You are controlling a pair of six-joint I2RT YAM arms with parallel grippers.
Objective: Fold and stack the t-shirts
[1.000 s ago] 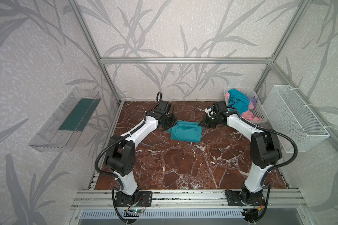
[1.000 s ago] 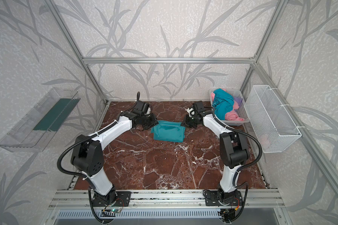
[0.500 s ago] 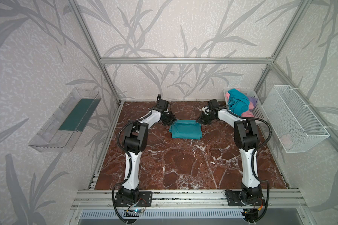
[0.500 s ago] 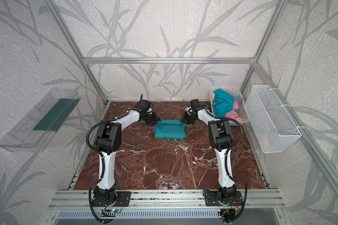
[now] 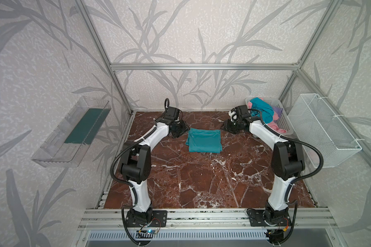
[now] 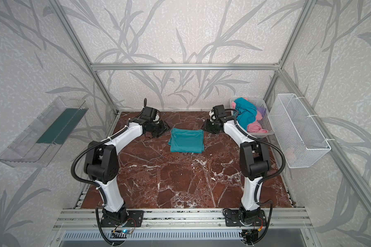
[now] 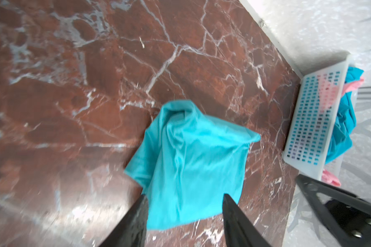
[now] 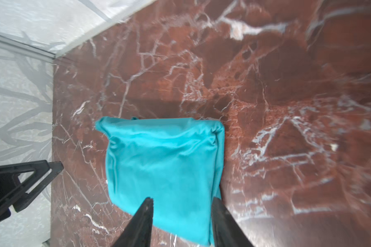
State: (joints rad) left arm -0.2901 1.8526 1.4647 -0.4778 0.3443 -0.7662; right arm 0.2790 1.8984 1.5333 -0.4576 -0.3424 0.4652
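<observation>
In the left wrist view the left gripper stands parted with nothing pinched, and the right gripper is likewise parted and empty. Each is just beside a far corner of the folded teal t-shirt, which lies flat on the marble table. To do this well, I would lift both straight up so no fingertip drags the fold, then go for the other t-shirts heaped in the grey basket at the far right corner.

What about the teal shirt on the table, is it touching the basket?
Apart. The left wrist view shows a strip of bare table between the folded teal shirt and the basket.
</observation>
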